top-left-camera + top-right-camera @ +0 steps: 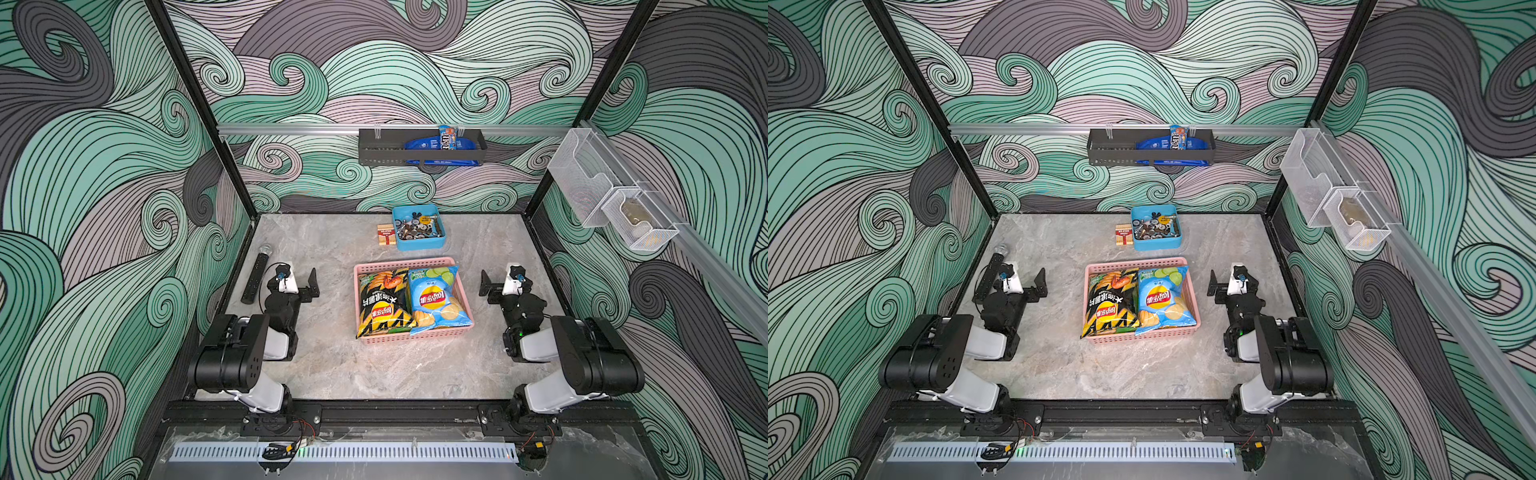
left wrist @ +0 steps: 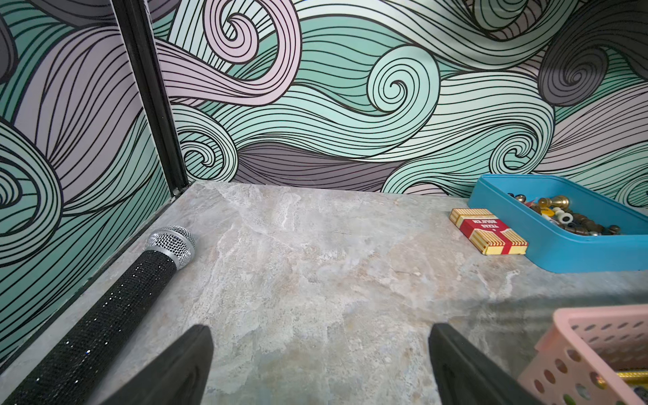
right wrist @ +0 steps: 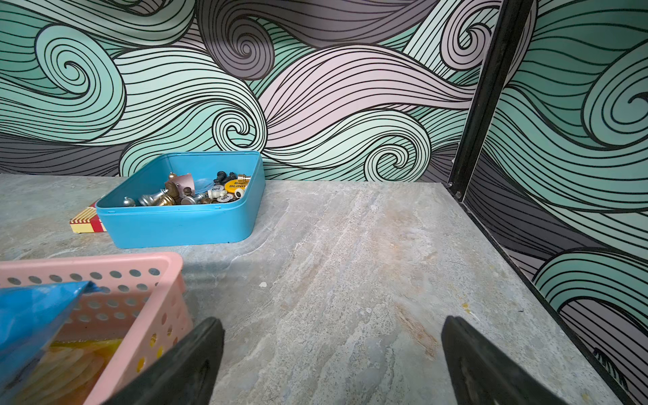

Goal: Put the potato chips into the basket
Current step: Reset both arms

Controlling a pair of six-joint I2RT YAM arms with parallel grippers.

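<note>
Pink basket [image 1: 409, 264] at mid-table, between the left gripper [image 2: 321, 331] and right gripper [image 3: 333, 324], clear of both; each gripper is spread wide and holds nothing. Inside, side by side, lie a black-and-yellow chip bag [image 1: 382, 303] and a light blue chip bag [image 1: 436, 299], both puffy, with yellow foil [image 3: 70, 364] beneath that is probably another bag.

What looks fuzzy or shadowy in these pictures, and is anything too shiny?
Left wrist view: the open left end effector looks soft-edged, being so near the lens. Right wrist view: the corner of the light blue foil chip bag is blurred; the shallow pink perforated plastic basket casts a soft shadow on the grey marbled tabletop. In both top views: even light, no harsh glare.
</note>
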